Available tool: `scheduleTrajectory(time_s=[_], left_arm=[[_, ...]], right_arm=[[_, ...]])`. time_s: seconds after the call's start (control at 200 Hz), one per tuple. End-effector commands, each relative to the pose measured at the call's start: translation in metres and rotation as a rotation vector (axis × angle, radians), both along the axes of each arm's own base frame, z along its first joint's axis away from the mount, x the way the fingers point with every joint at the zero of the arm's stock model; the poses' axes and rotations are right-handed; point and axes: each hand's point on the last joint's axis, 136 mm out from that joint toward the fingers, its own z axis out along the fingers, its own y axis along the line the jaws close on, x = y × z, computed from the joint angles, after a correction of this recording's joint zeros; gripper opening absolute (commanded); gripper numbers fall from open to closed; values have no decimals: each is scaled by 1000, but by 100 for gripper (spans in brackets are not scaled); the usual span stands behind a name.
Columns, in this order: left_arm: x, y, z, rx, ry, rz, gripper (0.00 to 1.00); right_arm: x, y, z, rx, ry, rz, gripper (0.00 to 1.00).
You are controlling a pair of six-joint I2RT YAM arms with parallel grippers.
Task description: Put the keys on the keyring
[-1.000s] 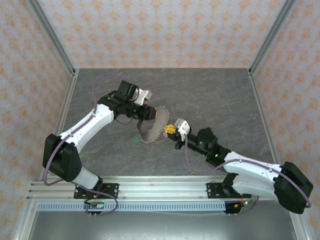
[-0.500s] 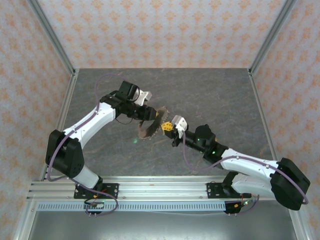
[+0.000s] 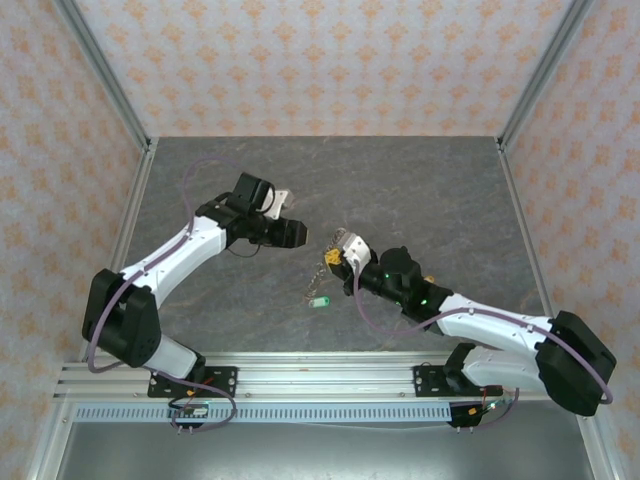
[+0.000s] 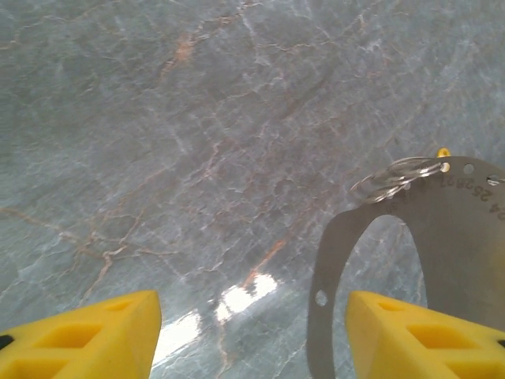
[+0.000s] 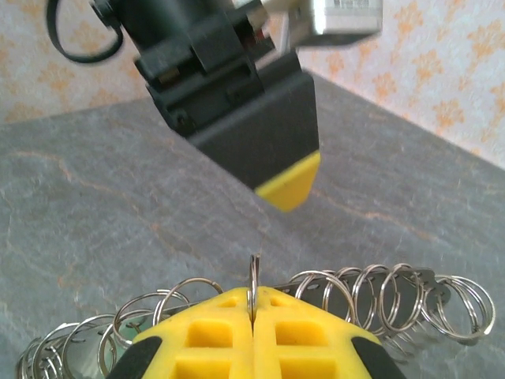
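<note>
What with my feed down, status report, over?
Left gripper open. Right gripper shut on keyring, green tag trailing. Nothing between them.

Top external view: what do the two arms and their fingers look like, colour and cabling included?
The left arm and right arm both have white shells with black joints, and a thin mauve-grey cable loops alongside each. The left fingers and right fingers are yellow moulded blocks with recessed pockets, on black mounts.
</note>
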Motion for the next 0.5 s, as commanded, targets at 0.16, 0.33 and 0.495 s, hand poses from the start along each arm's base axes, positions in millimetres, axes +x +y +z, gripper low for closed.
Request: scheduleTrajectory(time_s=[0.16,0.33,0.495], left_arm=[[18,25,53,-58,-319,196,64],[13,51,86,-81,-509,319,76],[2,49,100,-133,-645,264,77]], right_arm=[[3,-6,-26,-142,-3,6,0],[-4,-14,-56,-354,-72,83,0],[-22,-14,-67,-451,-54,213,0]])
